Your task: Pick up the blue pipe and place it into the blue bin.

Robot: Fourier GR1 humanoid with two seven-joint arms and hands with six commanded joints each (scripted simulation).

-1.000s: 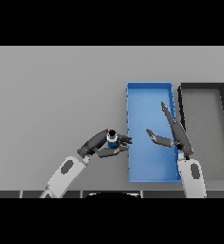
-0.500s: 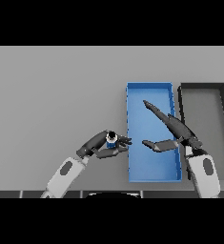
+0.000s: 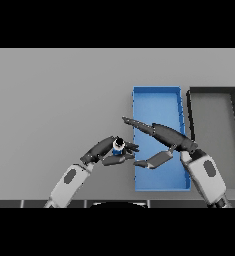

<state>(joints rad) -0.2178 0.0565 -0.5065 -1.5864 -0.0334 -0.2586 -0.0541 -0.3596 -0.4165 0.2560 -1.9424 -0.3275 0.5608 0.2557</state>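
Since the earlier pictures the right hand (image 3: 161, 136) has swung leftward across the blue bin (image 3: 157, 95), so its straight fingers now reach past the bin's left wall toward the left hand (image 3: 106, 152), which has kept its place just outside that wall. The left hand is clamped round the blue pipe (image 3: 118, 147), fingers and thumb curled about it, holding the small piece well in from the near edge of the grey table (image 3: 54, 90), beside the middle of the bin's left wall and not yet over the bin. The right hand holds nothing: fingers stretched out and apart from the thumb, which lies lower, over the bin's left wall near the pipe. The likely trouble is a collision or a fumbled handover. The two hands are very near each other, and if the right fingers brush the pipe before a firm hold is made, it may slip and drop onto the table outside the bin. A dark grey bin (image 3: 215, 92) stands to the right, against the blue one; a wrong release there would also miss.
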